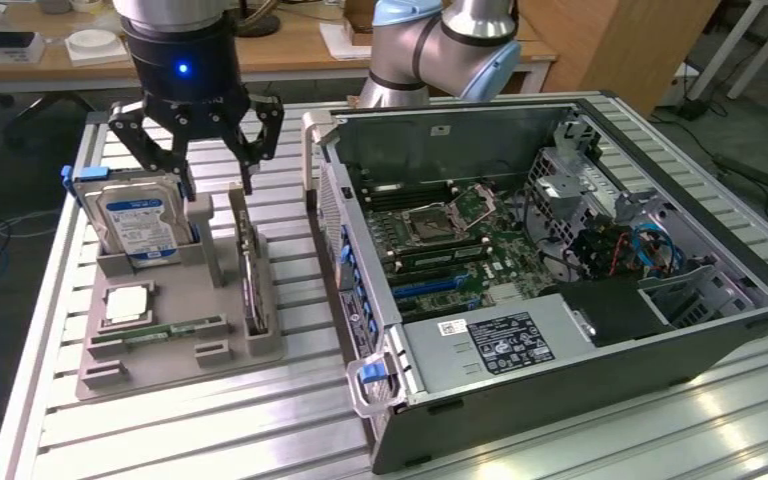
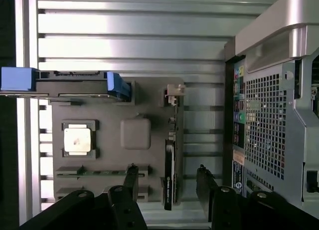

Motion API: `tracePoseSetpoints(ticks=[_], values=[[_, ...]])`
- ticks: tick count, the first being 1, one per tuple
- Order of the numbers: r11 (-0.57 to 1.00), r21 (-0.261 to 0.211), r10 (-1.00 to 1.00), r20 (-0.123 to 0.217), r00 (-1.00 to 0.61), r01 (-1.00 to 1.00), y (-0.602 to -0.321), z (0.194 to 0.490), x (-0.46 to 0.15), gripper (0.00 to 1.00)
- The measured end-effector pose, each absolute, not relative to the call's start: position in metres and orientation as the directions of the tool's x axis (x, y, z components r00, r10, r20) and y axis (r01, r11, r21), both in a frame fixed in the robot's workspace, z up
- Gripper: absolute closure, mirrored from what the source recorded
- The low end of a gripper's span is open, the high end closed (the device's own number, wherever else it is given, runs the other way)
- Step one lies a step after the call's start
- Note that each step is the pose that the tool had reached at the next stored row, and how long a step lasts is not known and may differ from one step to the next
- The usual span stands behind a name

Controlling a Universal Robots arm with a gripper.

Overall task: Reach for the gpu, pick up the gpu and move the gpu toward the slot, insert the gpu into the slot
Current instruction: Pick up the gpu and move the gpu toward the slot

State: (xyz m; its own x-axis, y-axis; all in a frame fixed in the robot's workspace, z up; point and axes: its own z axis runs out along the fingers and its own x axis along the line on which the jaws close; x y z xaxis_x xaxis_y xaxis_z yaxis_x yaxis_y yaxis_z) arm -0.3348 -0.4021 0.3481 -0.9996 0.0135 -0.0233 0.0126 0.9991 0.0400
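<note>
On slatted aluminium desk [image 1: 157, 440]: grey moulded plastic tray [image 1: 157, 365] at the exterior view's left, open black computer case [image 1: 598, 380] just beside it at the right. In the tray: boxy silver hard drive [image 1: 144, 225] upright at the far end; thin dark-green gpu card [image 1: 251, 285] on edge along the side nearest the case; square silver processor chip [image 1: 128, 303] flat and small green memory stick [image 1: 171, 328] on edge in front of the drive. Black robot hand [image 1: 215, 180] above the gpu card, one finger to either side, not touching.
</note>
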Motion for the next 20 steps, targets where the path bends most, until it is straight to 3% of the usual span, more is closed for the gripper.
tracePoseSetpoints(ticks=[20], values=[[0.998, 0.04, -0.042, -0.023, -0.999, -0.043, -0.418, 0.314, -0.334, 0.41]])
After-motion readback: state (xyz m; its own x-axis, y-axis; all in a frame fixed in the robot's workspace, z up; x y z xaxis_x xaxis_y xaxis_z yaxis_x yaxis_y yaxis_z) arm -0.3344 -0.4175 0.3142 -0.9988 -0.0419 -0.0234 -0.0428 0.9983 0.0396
